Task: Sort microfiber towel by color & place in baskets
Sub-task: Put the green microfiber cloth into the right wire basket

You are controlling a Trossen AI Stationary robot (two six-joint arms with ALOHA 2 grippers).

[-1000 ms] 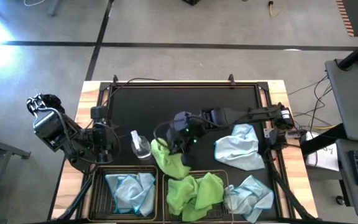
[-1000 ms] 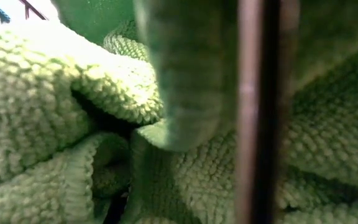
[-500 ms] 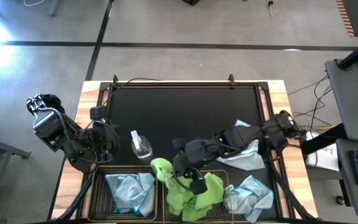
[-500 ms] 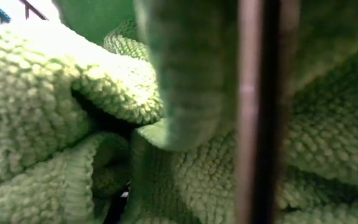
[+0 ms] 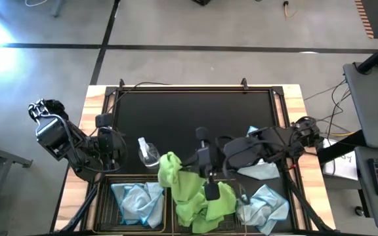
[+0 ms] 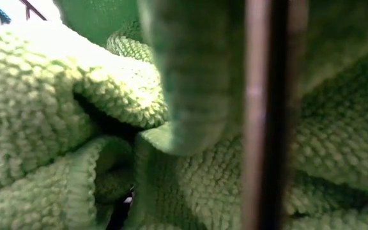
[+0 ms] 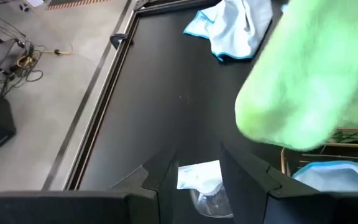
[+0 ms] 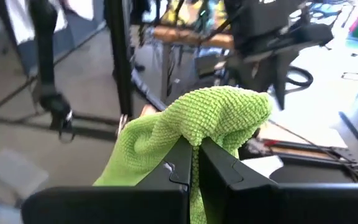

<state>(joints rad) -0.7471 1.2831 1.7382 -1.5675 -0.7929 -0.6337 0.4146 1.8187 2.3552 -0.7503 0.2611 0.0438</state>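
The right pincer (image 5: 210, 192), clamped on a lime green towel (image 5: 173, 169), hangs over the middle basket (image 5: 235, 185) at the worktop's near edge. The left pincer (image 5: 118, 152) waits parted, empty, far left.

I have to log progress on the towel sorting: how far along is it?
Partly done. The left basket holds a light blue towel; the right basket holds green towels. In hand: the right gripper is shut on another green towel, above that basket. Left: one blue towel on the mat and another beside the green basket. The left gripper waits, open, near the spray bottle.
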